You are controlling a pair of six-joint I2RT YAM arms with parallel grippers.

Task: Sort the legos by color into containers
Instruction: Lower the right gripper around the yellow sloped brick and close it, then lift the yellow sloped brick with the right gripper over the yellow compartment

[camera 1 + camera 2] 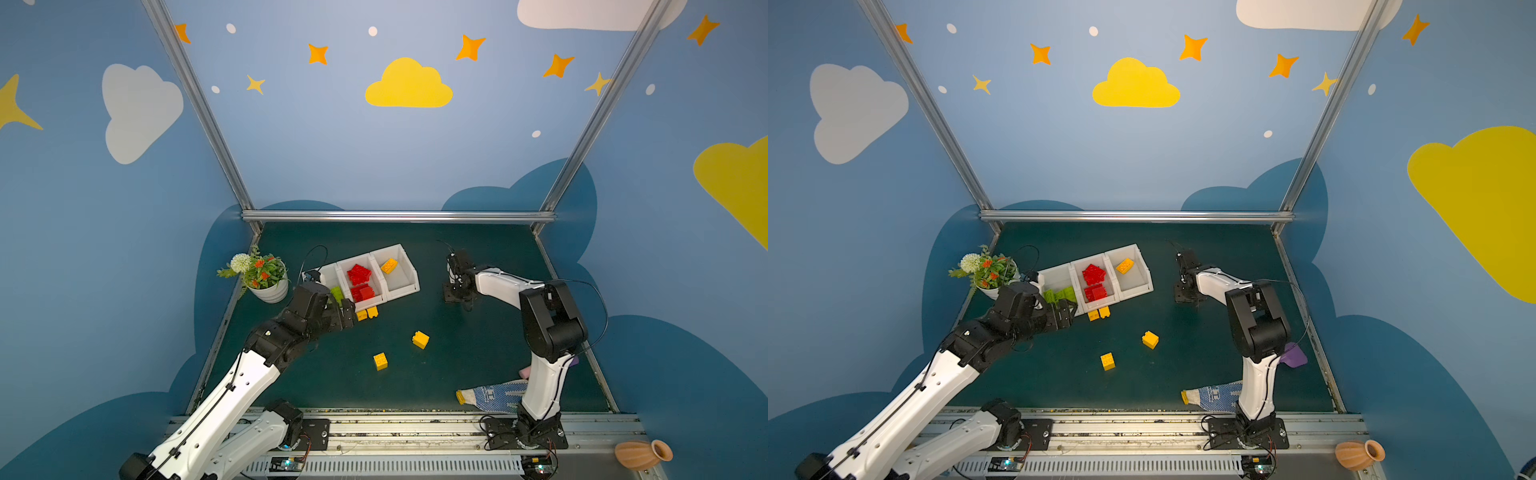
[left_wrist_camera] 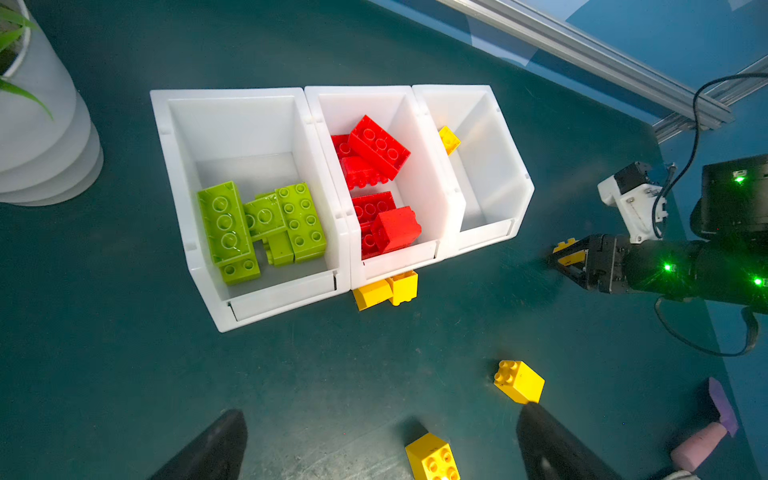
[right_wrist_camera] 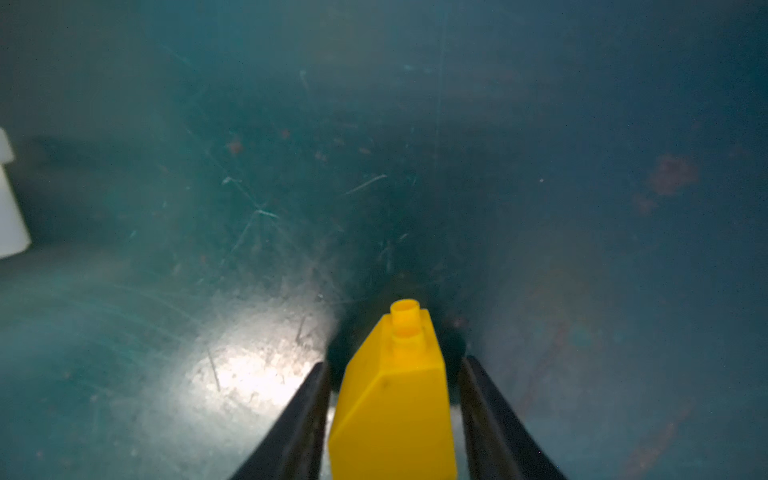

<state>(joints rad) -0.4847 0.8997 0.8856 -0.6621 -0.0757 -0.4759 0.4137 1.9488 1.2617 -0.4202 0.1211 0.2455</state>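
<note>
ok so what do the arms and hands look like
The left arm and right arm have white shells and black joints, on black base plates. A thin black cable runs along each. The left hand and right hand are black, each with two slim tapered fingers. Green lights glow on the right wrist, beside a white camera mount.

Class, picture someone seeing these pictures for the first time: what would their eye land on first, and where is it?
The row of three white bins, left of centre on the dark green mat, stands out: lime green bricks lie in one end bin, red bricks the middle, a lone yellow brick the other end. Loose yellow bricks dot the mat, and one more yellow brick sits inside the right claw.
</note>
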